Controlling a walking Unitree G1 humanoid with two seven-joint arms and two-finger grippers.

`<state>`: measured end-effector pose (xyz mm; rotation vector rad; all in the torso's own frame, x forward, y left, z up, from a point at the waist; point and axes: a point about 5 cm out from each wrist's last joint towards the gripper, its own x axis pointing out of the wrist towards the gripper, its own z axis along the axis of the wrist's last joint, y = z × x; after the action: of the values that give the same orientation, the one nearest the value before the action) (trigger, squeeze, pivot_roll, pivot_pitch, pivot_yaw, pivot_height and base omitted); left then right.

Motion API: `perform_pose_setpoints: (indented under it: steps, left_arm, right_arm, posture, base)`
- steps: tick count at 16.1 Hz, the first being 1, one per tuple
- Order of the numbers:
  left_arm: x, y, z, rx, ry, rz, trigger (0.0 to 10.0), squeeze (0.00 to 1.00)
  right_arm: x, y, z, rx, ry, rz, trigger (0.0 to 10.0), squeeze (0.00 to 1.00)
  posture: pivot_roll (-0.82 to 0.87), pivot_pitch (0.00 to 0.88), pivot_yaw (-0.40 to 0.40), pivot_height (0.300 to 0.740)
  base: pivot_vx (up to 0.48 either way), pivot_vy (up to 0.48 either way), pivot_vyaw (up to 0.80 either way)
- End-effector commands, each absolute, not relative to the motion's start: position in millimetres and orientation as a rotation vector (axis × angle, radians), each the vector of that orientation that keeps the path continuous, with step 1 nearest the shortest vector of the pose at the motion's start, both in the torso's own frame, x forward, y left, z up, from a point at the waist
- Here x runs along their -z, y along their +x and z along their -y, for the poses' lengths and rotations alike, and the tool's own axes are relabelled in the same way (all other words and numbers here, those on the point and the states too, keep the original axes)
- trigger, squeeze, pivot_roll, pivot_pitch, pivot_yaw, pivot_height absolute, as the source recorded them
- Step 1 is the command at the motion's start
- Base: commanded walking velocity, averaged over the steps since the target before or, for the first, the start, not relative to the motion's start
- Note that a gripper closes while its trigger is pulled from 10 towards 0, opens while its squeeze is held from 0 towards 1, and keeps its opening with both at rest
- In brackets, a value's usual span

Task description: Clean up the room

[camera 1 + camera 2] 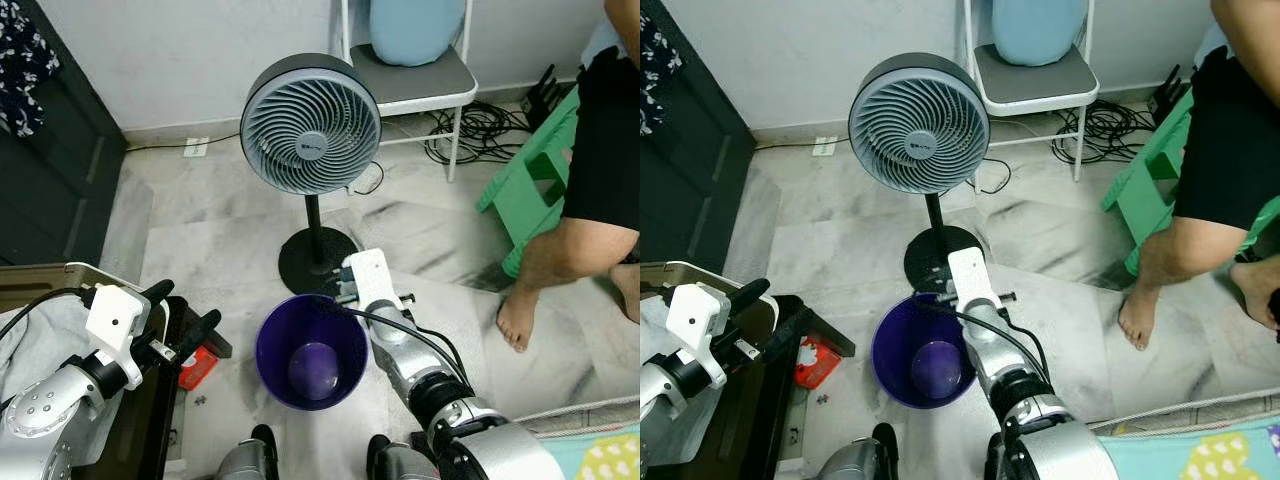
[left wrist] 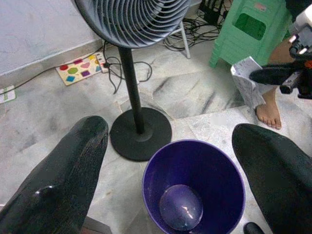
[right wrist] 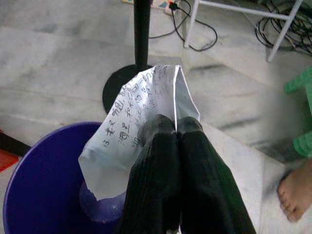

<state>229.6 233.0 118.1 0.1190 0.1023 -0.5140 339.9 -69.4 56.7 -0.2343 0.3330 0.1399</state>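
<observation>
A purple bin (image 1: 268, 368) stands on the marble floor just in front of me, with nothing loose visible inside. My right gripper (image 3: 175, 134) is shut on a crumpled white sheet of paper (image 3: 141, 112) with handwriting on it. It holds the sheet above the bin's far right rim (image 1: 340, 297), beside the fan's base. From the left wrist camera the paper (image 2: 246, 80) hangs over the floor next to the bin (image 2: 161, 165). My left gripper (image 1: 185, 308) is open and holds nothing, raised to the left of the bin.
A standing fan (image 1: 311, 123) rises right behind the bin on a round black base (image 1: 318, 258). A person's bare leg (image 1: 560, 260) and a green stool (image 1: 535, 175) are to the right. A red packet (image 1: 197, 365) lies left of the bin. A white chair (image 1: 415, 85) and cables (image 1: 480, 130) are by the wall.
</observation>
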Motion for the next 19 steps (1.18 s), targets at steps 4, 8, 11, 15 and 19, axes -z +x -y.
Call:
perform_pose_setpoints:
  steps: [4,8,11,15,19]
  left_arm:
    - [-118.6,229.1,-238.9,0.482,0.131,-0.108,10.0,0.0]
    - [-118.3,227.8,-240.1,0.479,0.132,-0.112,10.0,0.0]
    - [-118.5,228.2,-239.7,0.478,0.132,-0.111,10.0,0.0]
    - [-118.2,228.6,-240.0,0.475,0.134,-0.11,10.0,0.0]
    - [-117.8,230.2,-238.8,0.468,0.129,-0.104,10.0,0.0]
  right_arm:
    - [-58.0,337.8,55.1,-0.176,-0.2,-0.32,10.0,0.0]
    - [-63.5,332.6,26.8,-0.26,-0.149,-0.298,10.0,0.0]
    - [-63.0,328.9,17.8,-0.282,-0.15,-0.294,10.0,0.0]
    - [-66.4,328.3,11.6,-0.31,-0.138,-0.275,10.0,0.49]
    - [-67.1,327.5,9.7,-0.328,-0.144,-0.262,10.0,1.0]
  posture:
    - [0.1,0.278,0.068,0.74]
    - [0.1,0.277,0.07,0.74]
    - [0.1,0.275,0.068,0.74]
    - [0.1,0.271,0.064,0.74]
    - [0.1,0.263,0.06,0.74]
  base:
    - [0.0,0.0,0.0]
    - [0.0,0.0,0.0]
    - [0.0,0.0,0.0]
    - [0.0,0.0,0.0]
    - [0.0,0.0,0.0]
